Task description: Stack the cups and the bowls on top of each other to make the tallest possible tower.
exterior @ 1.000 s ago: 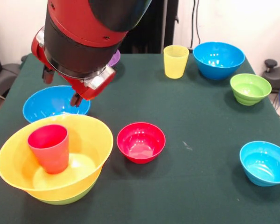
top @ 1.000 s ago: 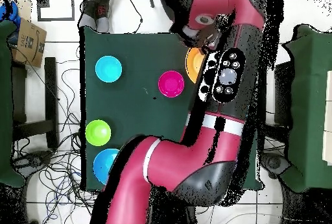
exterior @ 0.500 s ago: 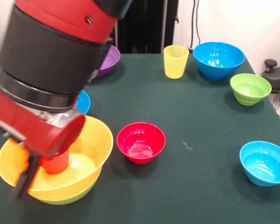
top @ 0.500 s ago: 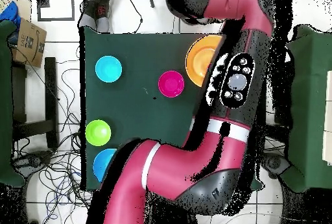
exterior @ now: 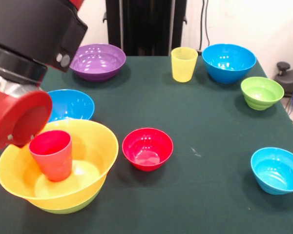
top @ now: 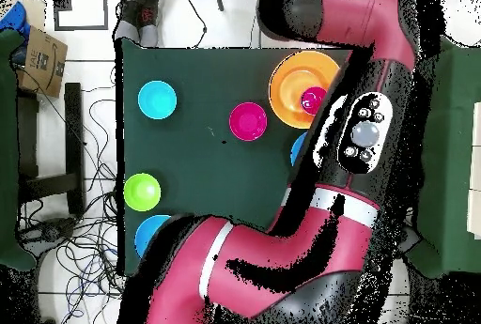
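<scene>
A dark green counter stands before a white wall, cables on the tiled floor around it. At 8 o'clock the tower: a red cup upright in a large yellow bowl over a lime-green bowl. Red bowl at centre, empty; yellow cup at 12; purple bowl at 11. The arm looms at 9 o'clock; its jaws are out of view, so I cannot tell their state.

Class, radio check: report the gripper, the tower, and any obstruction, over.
Gripper jaws out of view; state unknown. Tower: red cup upright in yellow bowl, green bowl beneath. Arm looms over the tower's left side.
</scene>
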You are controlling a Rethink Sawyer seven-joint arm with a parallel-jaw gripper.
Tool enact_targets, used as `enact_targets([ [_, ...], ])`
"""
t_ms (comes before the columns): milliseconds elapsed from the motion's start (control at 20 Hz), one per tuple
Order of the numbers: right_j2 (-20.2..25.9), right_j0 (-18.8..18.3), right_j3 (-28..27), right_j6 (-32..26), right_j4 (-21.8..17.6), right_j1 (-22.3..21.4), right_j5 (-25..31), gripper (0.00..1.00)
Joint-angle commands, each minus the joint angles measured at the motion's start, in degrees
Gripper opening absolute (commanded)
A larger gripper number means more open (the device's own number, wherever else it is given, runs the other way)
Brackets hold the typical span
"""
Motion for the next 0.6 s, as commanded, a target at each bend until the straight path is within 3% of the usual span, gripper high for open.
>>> enact_targets([
  [50, -0.27, 3.60, 4.65, -5.23, -3.85, 1.85, 14.74, 1.00],
  [150, -2.27, 3.91, 2.43, -2.16, -2.54, 3.35, 22.60, 1.00],
  [300, -2.74, 3.64, -0.09, -2.82, -0.73, 4.35, 32.13, 1.00],
  [600, 3.36, 2.87, 3.82, 0.03, 6.43, 1.52, 48.50, 1.00],
])
